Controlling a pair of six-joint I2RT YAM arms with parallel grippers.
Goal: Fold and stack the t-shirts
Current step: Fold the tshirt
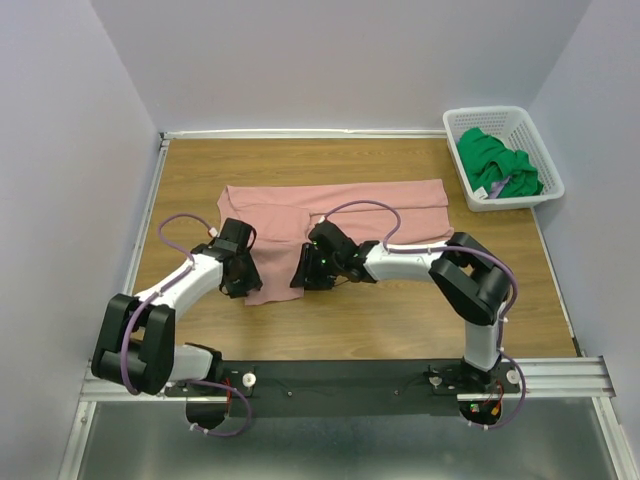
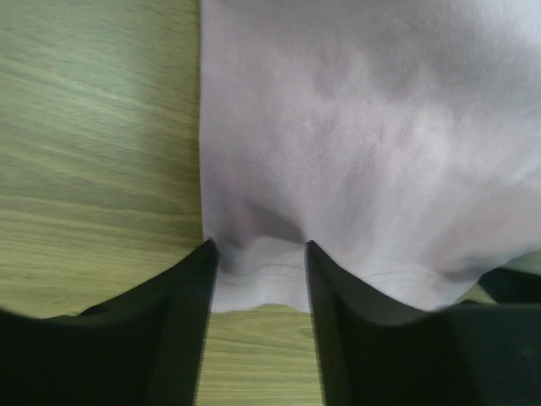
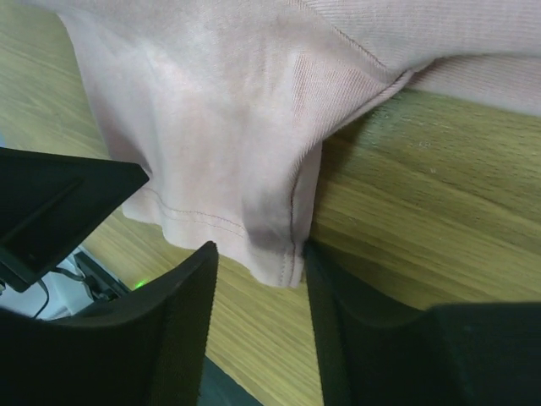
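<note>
The dusty-pink t-shirt (image 1: 340, 205) lies spread across the middle of the wooden table, with one flap reaching toward the near edge. My left gripper (image 1: 243, 283) is at the flap's left near corner. In the left wrist view the gripper (image 2: 258, 249) is open, its jaws straddling the shirt's (image 2: 363, 127) hem. My right gripper (image 1: 303, 275) is at the flap's right near corner. In the right wrist view it (image 3: 258, 249) is open around the hem corner of the shirt (image 3: 211, 101). The bright green t-shirt (image 1: 497, 165) lies crumpled in the basket.
The white lattice basket (image 1: 500, 112) stands at the table's far right corner. Grey walls enclose the table on three sides. My left arm's black body (image 3: 51, 211) shows close by in the right wrist view. A black rail (image 1: 340, 375) runs along the near edge.
</note>
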